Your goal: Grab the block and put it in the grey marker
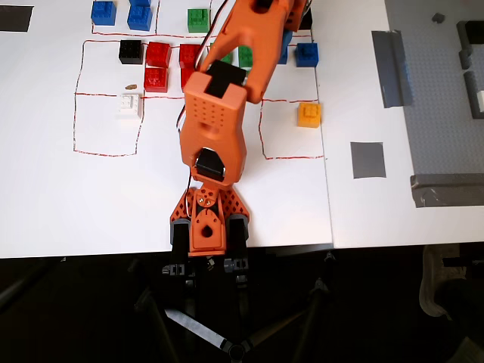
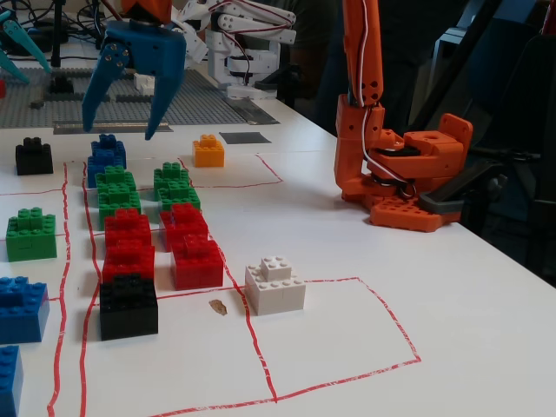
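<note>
Jaws spread wide, hanging above the block (image 2: 107, 155).

Robotics lab, spare robot arm (image 2: 248, 35), cables (image 2: 35, 10)

In the overhead view, with the arm's base (image 1: 206, 227) as the dial's centre, the block (image 1: 306, 54) lies at one o'clock. A lone brick (image 1: 308, 114) lies nearer, between one and two. The square tape marker (image 1: 367, 159) lies at two, and a stepped brick (image 1: 130, 104) at eleven. The studded baseplate (image 1: 442, 98) lies beyond the marker. In the fixed view the gripper (image 2: 118, 130) hangs just above the block (image 2: 106, 155).
</note>
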Robot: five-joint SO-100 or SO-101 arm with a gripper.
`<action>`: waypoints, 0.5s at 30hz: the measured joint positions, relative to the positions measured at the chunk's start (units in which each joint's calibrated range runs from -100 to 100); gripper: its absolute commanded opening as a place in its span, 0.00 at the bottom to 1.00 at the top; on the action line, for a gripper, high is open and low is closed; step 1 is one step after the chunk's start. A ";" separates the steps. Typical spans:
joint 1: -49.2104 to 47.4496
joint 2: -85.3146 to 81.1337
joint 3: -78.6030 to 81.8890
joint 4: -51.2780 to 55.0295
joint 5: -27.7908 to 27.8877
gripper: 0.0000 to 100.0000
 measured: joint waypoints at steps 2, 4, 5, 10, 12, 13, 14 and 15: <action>0.00 -0.09 -1.35 0.00 0.00 0.31; 0.00 1.39 -3.24 0.00 0.00 0.32; 0.00 2.18 -3.51 -0.24 0.00 0.33; 0.00 4.70 -3.51 -0.64 0.00 0.33; -0.09 4.70 -3.51 -0.72 0.05 0.33; -0.35 4.70 -3.51 -0.80 0.05 0.32; -0.71 5.40 -3.51 -1.12 0.05 0.32; -1.06 6.01 -3.69 -1.44 0.05 0.31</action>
